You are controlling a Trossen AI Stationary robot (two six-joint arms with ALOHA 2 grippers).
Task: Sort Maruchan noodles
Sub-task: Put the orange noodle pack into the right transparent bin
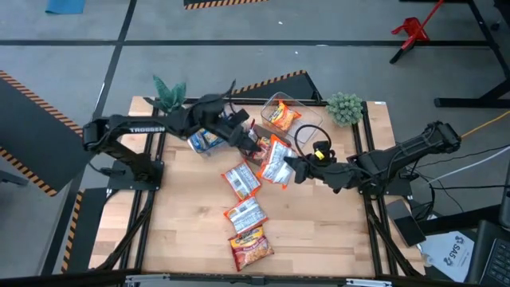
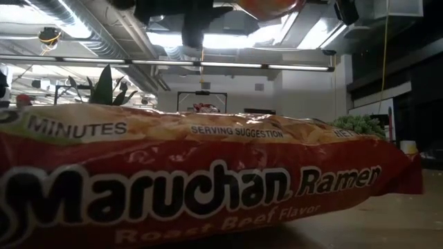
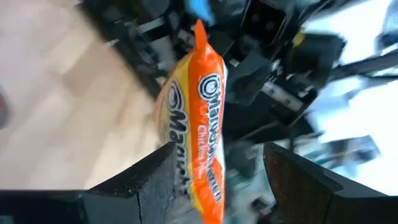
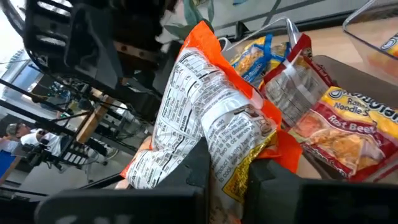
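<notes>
Tabletop near edge, right of the lower packets: bare wood, free approach. Centre blocked: left end effector & right end effector close together w/ orange packet between, bins just behind. Loose packets strung down the middle toward the near edge. Plants at far corners. Left strip near arm base mostly open.

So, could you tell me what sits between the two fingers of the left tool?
In the left wrist view, an orange crinkly plastic Maruchan noodle packet stands edge-on between the left tool's dark fingers, not yet gripped by them.
</notes>
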